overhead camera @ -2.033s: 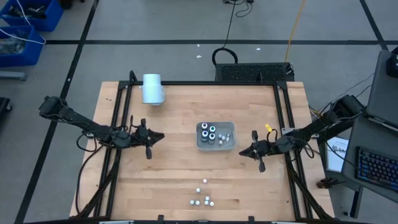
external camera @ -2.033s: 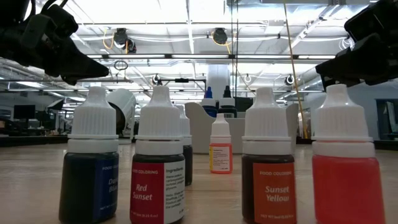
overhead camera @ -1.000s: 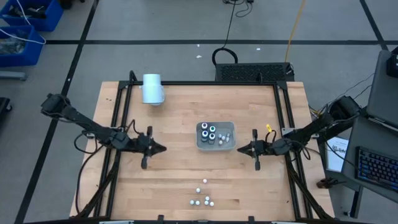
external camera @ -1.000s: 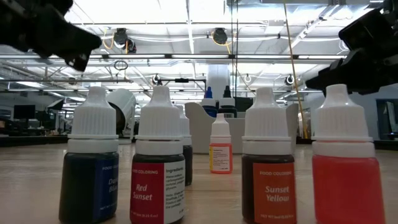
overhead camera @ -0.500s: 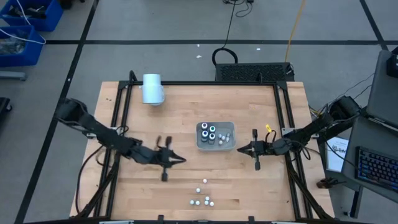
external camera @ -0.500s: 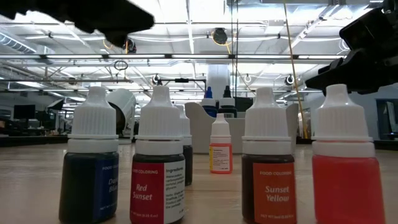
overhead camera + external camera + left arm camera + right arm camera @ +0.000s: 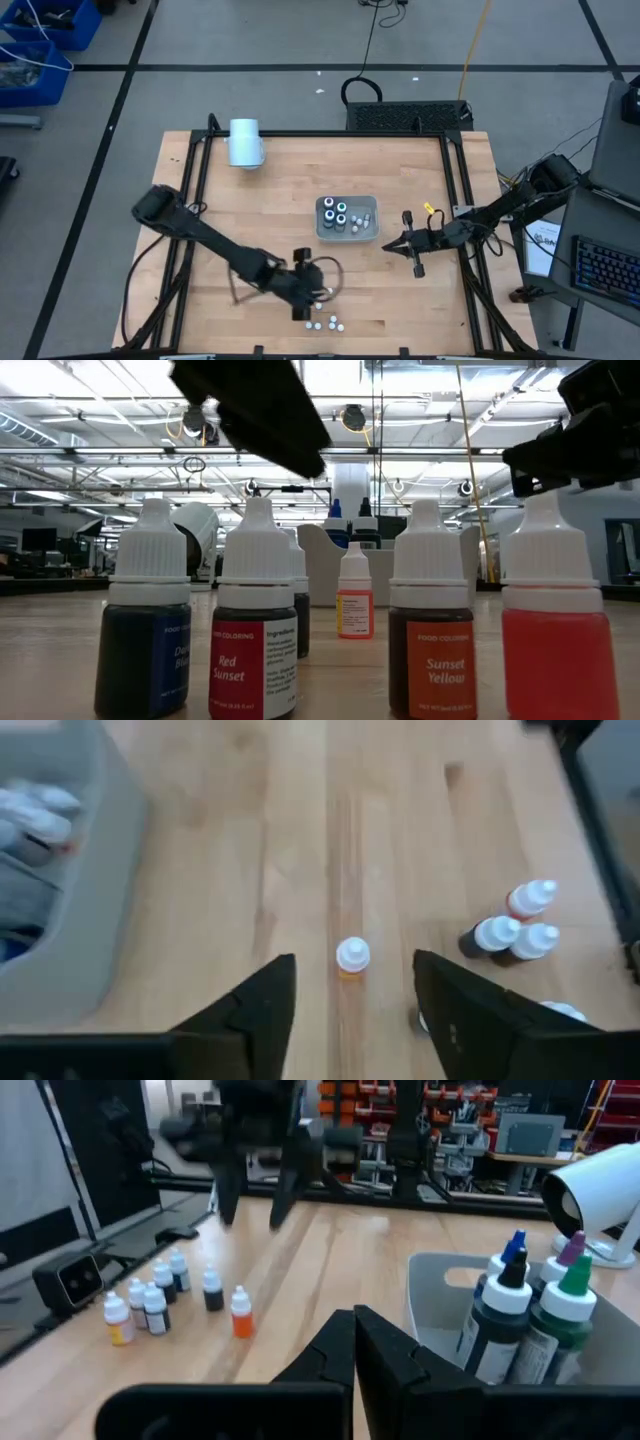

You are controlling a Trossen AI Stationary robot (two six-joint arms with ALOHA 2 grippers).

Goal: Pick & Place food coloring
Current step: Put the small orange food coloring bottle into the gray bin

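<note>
— Where is your left tool right now?

— Low over the counter near its front edge, fingers parted above a lone orange bottle that I'm not touching.

— And the rest of the food coloring?

— Small white-capped bottles cluster just beside it — the dark bigger ones stand in the grey tray mid-counter.

— Your right tool?

— Closed, holding nothing, just beside the tray's right side.
</note>
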